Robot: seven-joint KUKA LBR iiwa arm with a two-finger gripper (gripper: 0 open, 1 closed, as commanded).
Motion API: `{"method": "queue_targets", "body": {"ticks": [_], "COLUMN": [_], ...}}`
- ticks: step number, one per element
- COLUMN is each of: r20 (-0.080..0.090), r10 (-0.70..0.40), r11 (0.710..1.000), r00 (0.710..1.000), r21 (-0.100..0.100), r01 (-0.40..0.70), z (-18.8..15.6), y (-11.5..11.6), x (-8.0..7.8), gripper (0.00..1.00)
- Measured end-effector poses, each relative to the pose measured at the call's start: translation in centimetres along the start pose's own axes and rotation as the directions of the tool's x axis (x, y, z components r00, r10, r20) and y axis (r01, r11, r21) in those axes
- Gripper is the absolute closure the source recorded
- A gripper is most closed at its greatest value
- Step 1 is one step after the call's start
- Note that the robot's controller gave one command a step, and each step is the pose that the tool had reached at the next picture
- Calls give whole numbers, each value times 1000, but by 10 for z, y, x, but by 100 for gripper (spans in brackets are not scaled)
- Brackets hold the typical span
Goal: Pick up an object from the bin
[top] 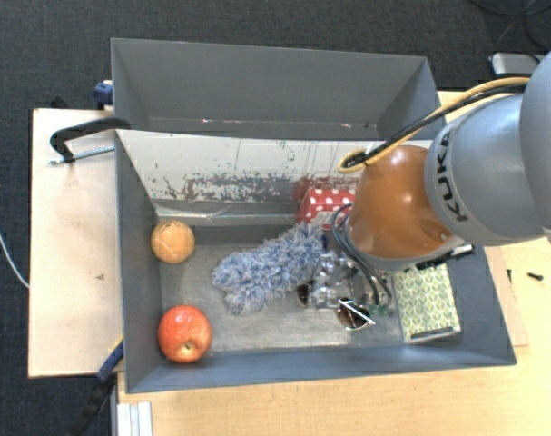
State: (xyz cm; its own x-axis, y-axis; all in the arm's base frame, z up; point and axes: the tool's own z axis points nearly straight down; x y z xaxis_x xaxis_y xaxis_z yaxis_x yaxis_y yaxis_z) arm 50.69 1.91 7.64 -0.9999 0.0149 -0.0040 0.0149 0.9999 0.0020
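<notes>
**Hovering low over the right half of the bin [257,89]**

Starting at the near wall, a red apple [184,332] sits by the near-left corner. It is round, glossy and smooth-skinned, and well apart from me. Toward the near-right corner lies a flat green block [427,302] with a fine pale pattern. It may be card or sponge (I cannot say which). Its long axis runs near to far along the right wall, just beside me.

Between those two, and closest of all, is a small dark thing [352,314] with a pale glinting rim. It looks hard and shiny, perhaps a lens, but it is too small to tell its kind. My gripper [341,298] hangs right above it, and the thing peeps out on my near side, toward the right wall. I cannot tell how wide my jaws stand, for metalwork and cables cover them, and I see nothing held.

As I judge it, the coming move turns on this: the dark thing lies beneath me and slightly nearward, so a short straight drop should serve. A shaggy blue-grey cloth [261,271] touches me on the side toward the left wall. Soft and loopy, it stretches from near-left to far-right, and its strands could snag.

Farther off, a matte tan ball [172,242] rests by the left wall. At the far wall, partly behind my orange wrist cover [393,212], stands a red box [325,200] with white dots.
</notes>
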Motion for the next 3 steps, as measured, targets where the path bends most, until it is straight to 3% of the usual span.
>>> {"method": "queue_targets", "body": {"ticks": [1, 2, 3], "r20": [-8, -4, 8], "r10": [5, 25, 27], "r11": [1000, 1000, 1000], "r00": [1000, 1000, 1000], "r21": [0, 1, 0], "r01": [-5, -25, -27], "z": [-37, 0, 2], "y": [-4, -15, -16], "x": [-4, -9, -12], "gripper": [100, 0, 100]}}
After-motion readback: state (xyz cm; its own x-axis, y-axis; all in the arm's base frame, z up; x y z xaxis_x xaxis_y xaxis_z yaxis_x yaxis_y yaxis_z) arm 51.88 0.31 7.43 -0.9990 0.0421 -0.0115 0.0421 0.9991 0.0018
